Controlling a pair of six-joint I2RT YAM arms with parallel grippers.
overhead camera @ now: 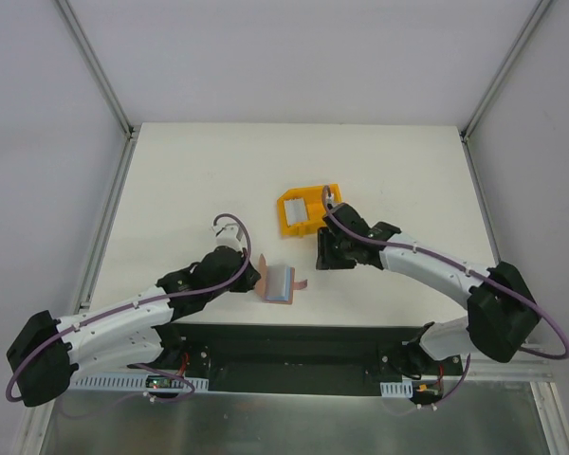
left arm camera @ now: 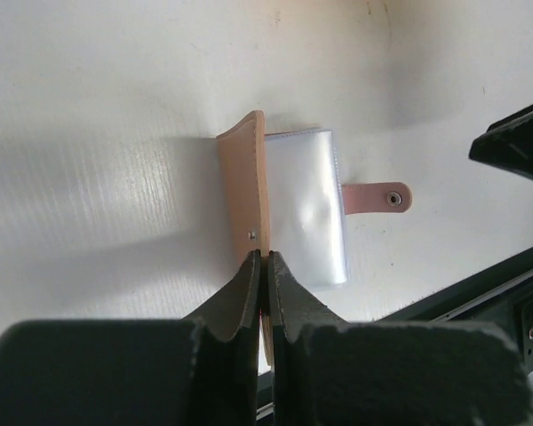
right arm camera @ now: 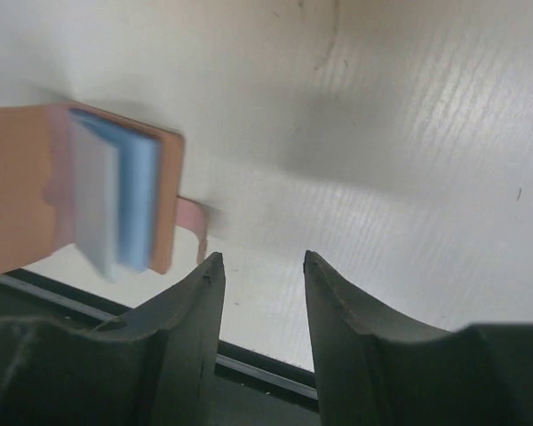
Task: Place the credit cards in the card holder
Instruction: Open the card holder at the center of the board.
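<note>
The card holder (overhead camera: 277,282) lies open on the tabletop (overhead camera: 199,180). The left gripper (left arm camera: 263,259) is pinched tight on the edge of its brown flap, which stands up beside a pale glossy stack of sleeves or cards, I cannot tell which, with the tab clasp (left arm camera: 377,197) lying flat on the side away from the flap. The right gripper (right arm camera: 262,262) hangs just beside the card holder on its clasp side, fingers moderately apart with nothing between them. Beyond the card holder, a yellow bin (overhead camera: 286,224) holds pale credit cards (overhead camera: 299,205).

Left arm (overhead camera: 133,313) stretched low, jaws pinched tight — right arm (overhead camera: 427,263) bent, jaws parted
</note>
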